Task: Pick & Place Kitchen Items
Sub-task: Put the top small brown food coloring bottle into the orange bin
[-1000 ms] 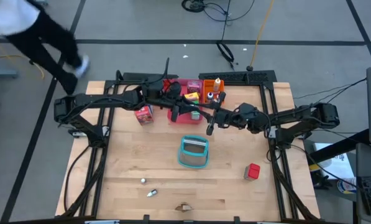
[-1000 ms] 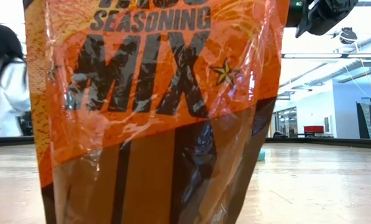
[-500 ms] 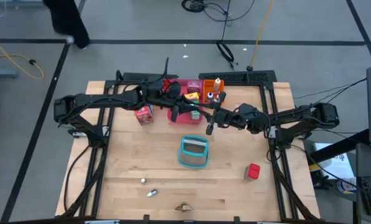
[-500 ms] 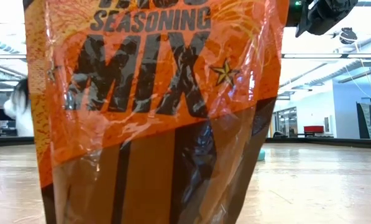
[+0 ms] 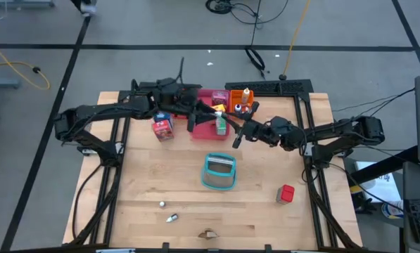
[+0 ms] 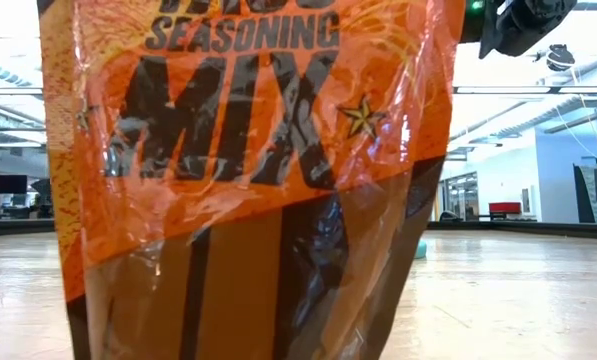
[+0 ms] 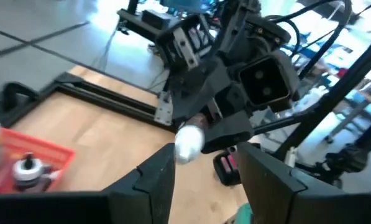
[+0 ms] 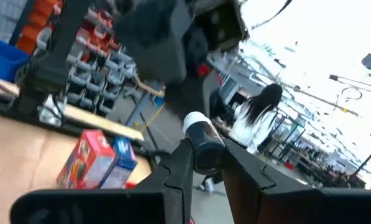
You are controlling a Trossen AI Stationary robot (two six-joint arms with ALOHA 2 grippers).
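While both arms reach toward the middle of the table in the high view, the left gripper (image 5: 193,121) is over the middle of the pink tray (image 5: 208,112) and the right gripper (image 5: 236,138) just right of it, near the green carton (image 5: 221,124) lying at the tray's near-right side. A red-blue carton (image 5: 162,127) stands on the wood left of the tray. The orange bottle (image 5: 246,95) stands in the orange tray (image 5: 239,105) at the far side, the teal basket (image 5: 219,172) lies near the table's centre, and the red cube (image 5: 286,193) sits well apart toward the near right. Two tiny pieces (image 5: 169,211) rest close to the near edge.

From table height, an orange seasoning-mix pouch (image 6: 248,170) fills the left and middle; the table top, the room and a dark part of an arm show beside it.

Through the left wrist camera, the left gripper's fingers (image 7: 149,186) stand spread with nothing between them — beyond them the right gripper (image 7: 201,138) holds a small dark bottle with a white cap (image 7: 188,142).

Seen from the right wrist, the right gripper (image 8: 205,168) pinches that dark bottle (image 8: 204,142), cap pointing away, with the red-blue carton (image 8: 98,160) on the table beyond and a person (image 8: 250,121) in the room behind.
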